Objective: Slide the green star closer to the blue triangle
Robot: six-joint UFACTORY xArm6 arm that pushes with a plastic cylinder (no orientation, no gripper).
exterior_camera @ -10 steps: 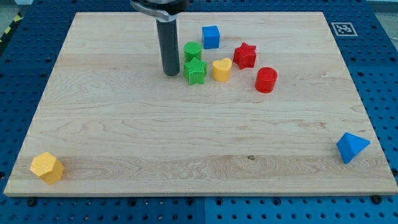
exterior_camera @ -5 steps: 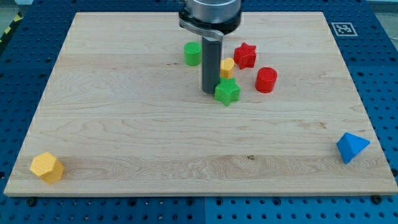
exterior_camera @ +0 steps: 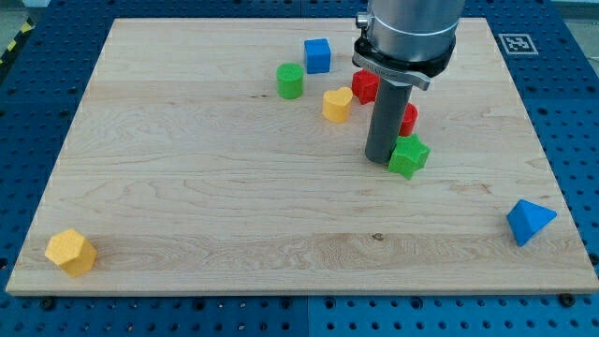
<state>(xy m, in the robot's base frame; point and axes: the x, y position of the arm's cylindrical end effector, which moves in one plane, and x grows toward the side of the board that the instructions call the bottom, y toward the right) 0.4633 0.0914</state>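
The green star (exterior_camera: 409, 155) lies on the wooden board (exterior_camera: 187, 215), right of the board's middle. My tip (exterior_camera: 380, 160) touches the star's left side. The blue triangle (exterior_camera: 530, 221) sits near the board's lower right corner, well to the right of and below the star. The rod hides part of the red star (exterior_camera: 365, 86) and most of the red cylinder (exterior_camera: 409, 119), which sits just above the green star.
A green cylinder (exterior_camera: 290, 80), a blue cube (exterior_camera: 317, 55) and a yellow heart (exterior_camera: 336, 105) lie at the upper middle. A yellow hexagon (exterior_camera: 70, 251) sits at the lower left corner. A marker tag (exterior_camera: 514, 43) is at the upper right corner.
My tip has swept to the right and a little down, pushing the green star from beside the yellow heart toward the blue triangle. The other blocks have stayed put.
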